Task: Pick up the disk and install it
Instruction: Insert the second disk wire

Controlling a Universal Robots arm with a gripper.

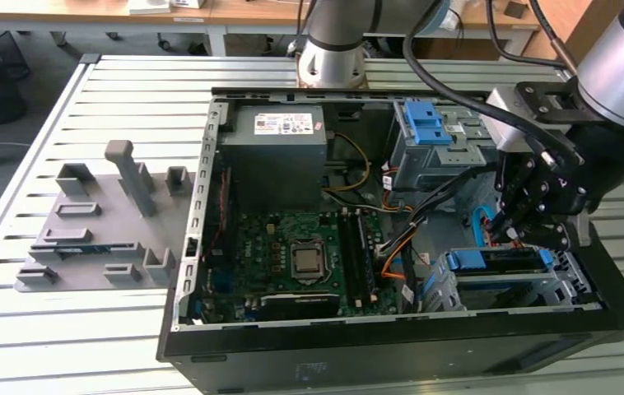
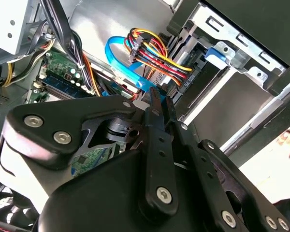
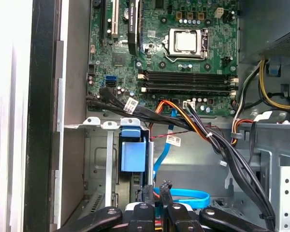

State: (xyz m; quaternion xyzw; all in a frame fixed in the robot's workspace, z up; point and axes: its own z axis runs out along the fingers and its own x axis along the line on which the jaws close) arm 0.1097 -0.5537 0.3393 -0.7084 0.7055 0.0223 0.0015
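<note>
One robot arm bends down into the open computer case (image 1: 216, 164). Its gripper (image 1: 532, 234) points down, fingers (image 3: 165, 189) pinched together, holding something thin. Just below it, the disk (image 1: 499, 262) sits in its metal bay. To the left lies the green board (image 1: 301, 255).

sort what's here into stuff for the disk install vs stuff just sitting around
For the job: disk, drive cage, gripper.
Just there: grey fixture on the table, power supply, motherboard.
</note>
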